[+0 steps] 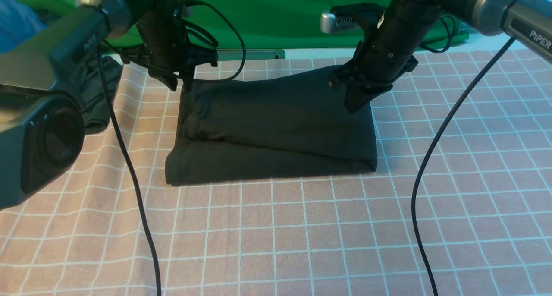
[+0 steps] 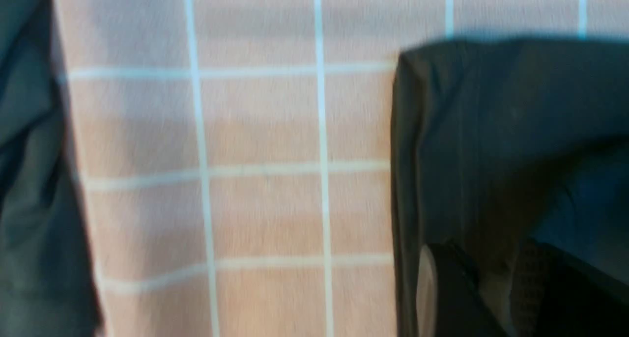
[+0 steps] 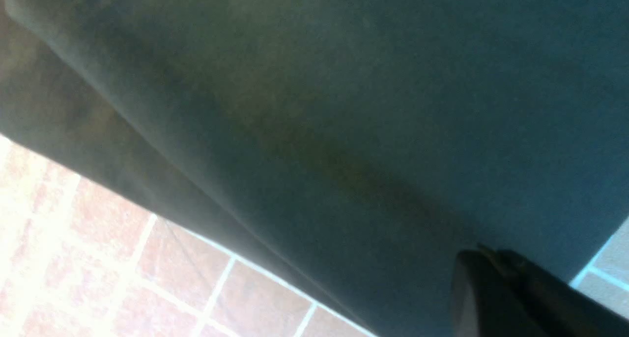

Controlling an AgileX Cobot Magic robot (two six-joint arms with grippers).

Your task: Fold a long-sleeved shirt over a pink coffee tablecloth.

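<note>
The long-sleeved shirt [image 1: 276,127] lies folded into a thick black rectangle on the pink coffee tablecloth [image 1: 302,227]; its top layer slopes up toward the far side. My left gripper [image 1: 181,82] is at the shirt's far left corner. In the left wrist view its fingers [image 2: 457,288] stand slightly apart, open, beside the shirt's edge [image 2: 491,130]. My right gripper [image 1: 354,106] is at the shirt's far right edge. In the right wrist view the right gripper [image 3: 484,258] has its fingertips pressed together above the black fabric [image 3: 344,106], holding nothing.
A smaller dark garment [image 1: 97,97] lies bunched at the far left, also seen as a dark garment [image 2: 24,180] beside the left arm. A blue garment [image 1: 17,20] and green cloth [image 1: 280,15] sit behind. Black cables [image 1: 129,179] hang over the tablecloth.
</note>
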